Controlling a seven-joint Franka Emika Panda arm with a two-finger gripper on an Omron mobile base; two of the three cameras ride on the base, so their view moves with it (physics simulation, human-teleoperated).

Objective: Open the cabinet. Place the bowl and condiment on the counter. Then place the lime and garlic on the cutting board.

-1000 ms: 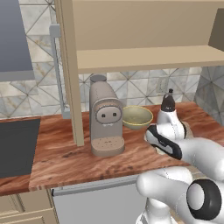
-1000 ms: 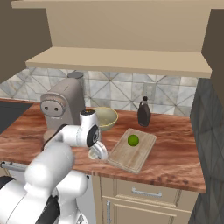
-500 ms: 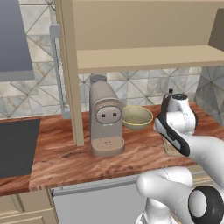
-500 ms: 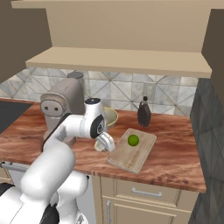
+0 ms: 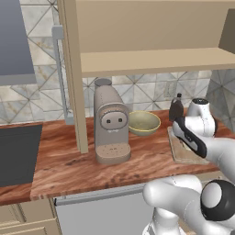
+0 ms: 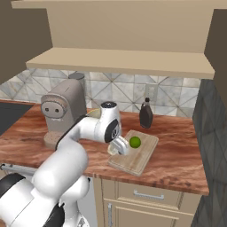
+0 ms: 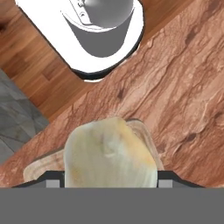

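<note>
The pincer [image 6: 119,148] is shut on the garlic [image 7: 109,155], a pale lumpy bulb that sits between its two tips in the hand view. A second ago the arm was more to the left, over the worktop [image 6: 177,150] and short of the board. Now it has swung over and hangs low above the near left corner of the cutting board [image 6: 142,158]. That means the garlic is almost where it has to go. I think the next move is to go down a little and let go, so the bulb does not roll off the edge. The lime [image 6: 135,142] already lies on the board, just beside the pincer, so there is little room and a bump could push it. It has not moved in this last second. Farther out, the condiment [image 6: 146,115] stands upright on the worktop behind the board, near the tiled wall [image 6: 177,95]. The bowl [image 5: 143,123] sits on the worktop next to the coffee machine [image 5: 110,124], and from here it looks like nothing is in it. Above them, the cabinet [image 5: 147,59] is open, with its door [image 5: 73,78] swung out and a bare shelf inside. So the bowl and bottle look done, the lime looks done, and the garlic is the last thing left.
</note>
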